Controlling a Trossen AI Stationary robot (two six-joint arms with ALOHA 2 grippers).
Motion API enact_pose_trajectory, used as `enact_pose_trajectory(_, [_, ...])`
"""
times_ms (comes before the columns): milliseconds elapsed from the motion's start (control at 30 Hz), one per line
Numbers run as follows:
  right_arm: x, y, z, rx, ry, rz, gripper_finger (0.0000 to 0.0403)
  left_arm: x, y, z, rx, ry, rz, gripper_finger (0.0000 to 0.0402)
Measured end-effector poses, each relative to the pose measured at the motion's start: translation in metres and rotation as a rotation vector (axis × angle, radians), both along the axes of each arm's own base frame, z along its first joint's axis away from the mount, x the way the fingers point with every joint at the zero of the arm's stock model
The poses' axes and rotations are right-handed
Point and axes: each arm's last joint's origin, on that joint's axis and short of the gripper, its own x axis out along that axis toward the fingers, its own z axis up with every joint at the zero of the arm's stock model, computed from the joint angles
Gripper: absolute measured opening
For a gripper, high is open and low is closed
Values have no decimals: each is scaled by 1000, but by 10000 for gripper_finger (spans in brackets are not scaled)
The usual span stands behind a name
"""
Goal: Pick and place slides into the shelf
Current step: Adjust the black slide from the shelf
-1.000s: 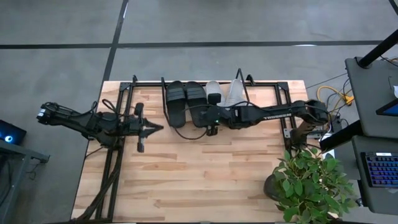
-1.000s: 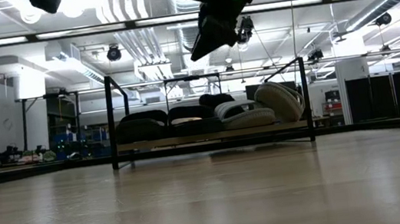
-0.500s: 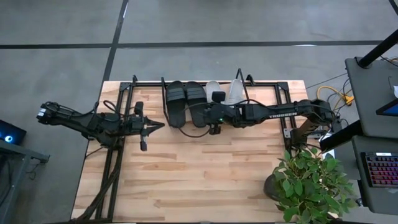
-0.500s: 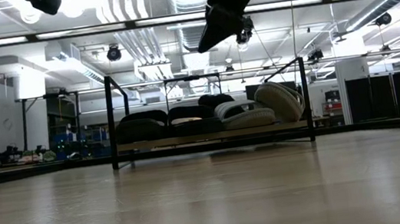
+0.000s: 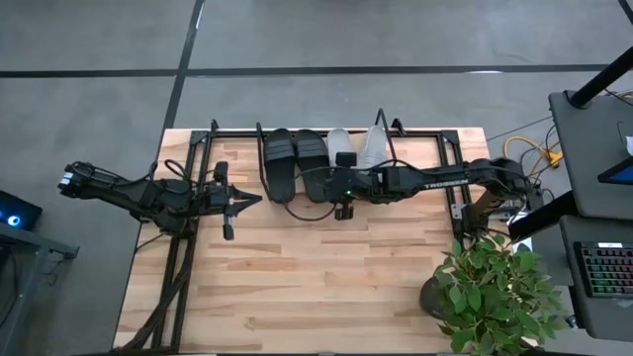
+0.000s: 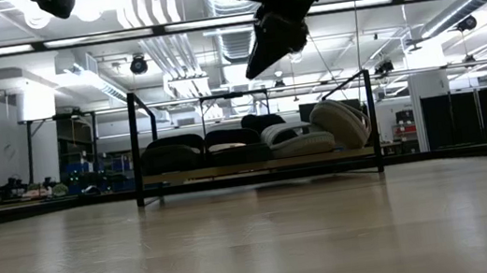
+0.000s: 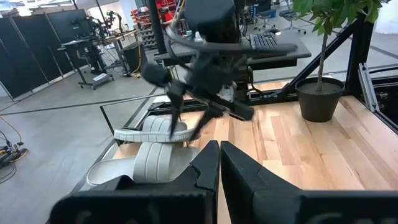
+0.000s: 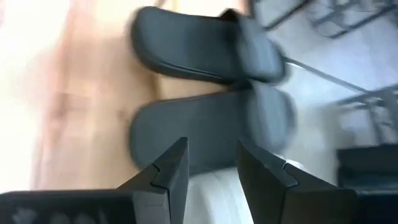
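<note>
The shelf (image 5: 450, 148) stands along the table's far edge. On it lie two black slides (image 5: 280, 163) (image 5: 313, 163) side by side. To their right are a flat grey slide (image 5: 339, 141) and a grey slide (image 6: 341, 124) tilted up on its edge. My right gripper (image 6: 252, 71) hangs open above the shelf, slanting down over the black slides (image 8: 205, 124), with nothing between its fingers (image 8: 165, 168). My left gripper (image 5: 252, 201) waits shut at the table's left, level, pointing toward the shelf (image 7: 219, 149).
A potted plant (image 5: 490, 287) stands at the table's near right corner. A black frame (image 5: 183, 257) runs along the left side. Bare wooden tabletop (image 5: 316, 287) stretches from the shelf to the near edge. A desk with a keyboard (image 5: 603, 267) is beyond the right edge.
My right gripper has turned at the wrist and tipped a little steeper above the shelf, keeping about the same place and staying open. The slides have not moved.
</note>
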Motion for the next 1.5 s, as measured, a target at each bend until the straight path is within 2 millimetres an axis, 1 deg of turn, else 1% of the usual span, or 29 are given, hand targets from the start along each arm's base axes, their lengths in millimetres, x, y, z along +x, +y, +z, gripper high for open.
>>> enact_pose_trajectory(233, [16, 0, -35, 24, 84, 32, 122, 0, 0, 2, -9, -21, -10, 0])
enact_pose_trajectory(333, [21, 4, -57, 9, 170, 57, 117, 0, 0, 2, -9, -21, -10, 0])
enact_pose_trajectory(400, [24, 7, -64, 4, 194, 76, 113, 0, 0, 2, -9, -21, -10, 0])
enact_pose_trajectory(500, [25, 14, -66, 10, 187, 81, 108, 0, 0, 2, -9, -21, -10, 0])
enact_pose_trajectory(667, [24, 34, -63, 3, 180, 131, 106, 0, 0, 1, -8, -18, -11, 0])
enact_pose_trajectory(867, [27, 49, -78, -160, 228, 108, 129, 0, 0, 1, -11, -21, -13, 0])
enact_pose_trajectory(1000, [32, 50, -87, -216, 235, 87, 143, 0, 0, 2, -11, -22, -13, 0])
enact_pose_trajectory(1200, [37, 47, -103, -248, 270, 87, 141, 0, 0, 1, -10, -17, -14, 0])
enact_pose_trajectory(1333, [39, 45, -102, -255, 247, 68, 139, 0, 0, 1, -10, -16, -14, 0])
enact_pose_trajectory(1500, [40, 35, -103, -229, 250, 58, 143, 0, 0, 1, -10, -16, -14, 0])
